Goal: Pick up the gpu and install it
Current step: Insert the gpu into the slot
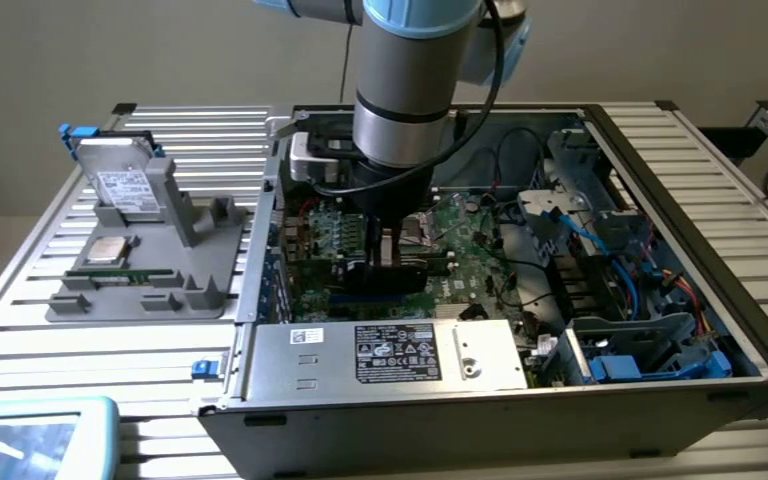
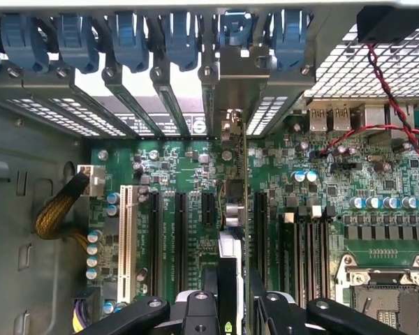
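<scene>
Fingers (image 2: pixel 257 293) clamped on the gpu (image 2: pixel 232 230), one each side of the card, which stands on edge between them.

- Pick-up: done. The card is off the tabletop (image 1: pixel 37 320) and inside the PC case (image 1: pixel 491 400).
- Position: in the wrist view the card runs straight from the fingers to the case's rear wall, in line with one of the motherboard's (image 2: pixel 314 209) expansion slots. Its silver bracket (image 2: pixel 241 77) sits at the rear slot opening, under the row of blue latches (image 2: pixel 129 38).
- In the exterior view the arm reaches straight down into the middle of the case and the gpu (image 1: pixel 381 268) shows as a dark block low against the board, just behind the power supply (image 1: pixel 384 352).
- Seating: can't tell whether the edge connector is fully home; the contact line is hidden under the card.
- Left, as I read it: confirm seat, let go. Grip not released, so install isn't finished.

Outside the case, near the tabletop's edge at the exterior view's left, the grey fixture (image 1: pixel 211 240) carries the hard drive (image 1: pixel 124 185) and memory stick (image 1: pixel 115 271); both are well apart from the work.
</scene>
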You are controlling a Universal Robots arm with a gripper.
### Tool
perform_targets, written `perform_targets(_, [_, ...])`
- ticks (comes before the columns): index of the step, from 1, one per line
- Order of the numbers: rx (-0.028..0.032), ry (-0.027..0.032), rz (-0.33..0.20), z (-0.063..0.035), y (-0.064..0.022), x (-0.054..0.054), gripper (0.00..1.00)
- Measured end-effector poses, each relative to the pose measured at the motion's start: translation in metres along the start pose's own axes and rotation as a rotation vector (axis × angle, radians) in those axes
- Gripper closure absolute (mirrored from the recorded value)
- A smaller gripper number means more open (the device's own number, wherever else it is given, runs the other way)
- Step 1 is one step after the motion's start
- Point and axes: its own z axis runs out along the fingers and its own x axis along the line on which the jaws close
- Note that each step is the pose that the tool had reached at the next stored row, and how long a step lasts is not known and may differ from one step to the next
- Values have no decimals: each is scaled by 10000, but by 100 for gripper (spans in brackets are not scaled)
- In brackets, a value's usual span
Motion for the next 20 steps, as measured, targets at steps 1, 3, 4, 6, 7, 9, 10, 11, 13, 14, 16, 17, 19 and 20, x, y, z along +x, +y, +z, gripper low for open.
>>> perform_targets(1, [-3,1,0,0,0,0,73])
perform_targets(3, [-7,-1,0,4,-1,0,73])
perform_targets(4, [-9,-1,0,5,-1,0,73])
perform_targets(6, [-9,-4,-1,8,-1,2,73])
perform_targets(7, [-9,-2,-1,9,-1,3,73])
perform_targets(9, [-11,1,0,9,-1,3,73])
perform_targets(10, [-11,0,-1,10,-1,3,73])
perform_targets(11, [-11,-1,-1,11,-1,3,73])
perform_targets(13, [-11,-1,-9,11,-1,3,73])
perform_targets(14, [-11,1,-19,11,-1,3,73])
perform_targets(16, [-10,2,-41,11,-1,3,73])
perform_targets(17, [-10,3,-48,11,-1,3,73])
perform_targets(19, [-10,4,-50,12,-1,4,73])
perform_targets(20, [-10,4,-50,12,-2,4,73])
